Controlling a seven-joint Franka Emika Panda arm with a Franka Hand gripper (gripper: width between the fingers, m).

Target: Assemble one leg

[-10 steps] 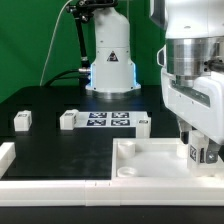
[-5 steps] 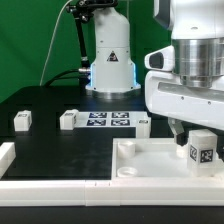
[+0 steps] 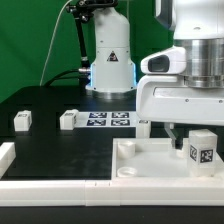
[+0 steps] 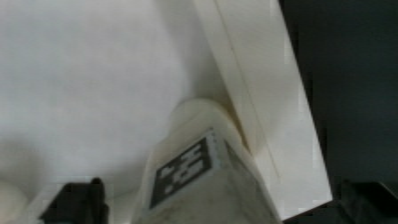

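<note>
Exterior view: gripper [image 3: 200,128] fingertips hidden behind the tagged leg [image 3: 203,149]; jaw spacing not readable. Arm body cut off by the top and right edges. White tray-like part [image 3: 150,152] runs off the right edge. Wrist view: blurred; tagged block [image 4: 192,165], probably the leg, cut off at the bottom; tag pattern illegible.

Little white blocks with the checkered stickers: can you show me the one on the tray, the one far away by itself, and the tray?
leg on the tray [image 3: 203,151], exterior view, tagged face.
lone leg [image 3: 22,121], exterior view, front face.
white tray [image 3: 150,162], exterior view, bare floor.
</note>
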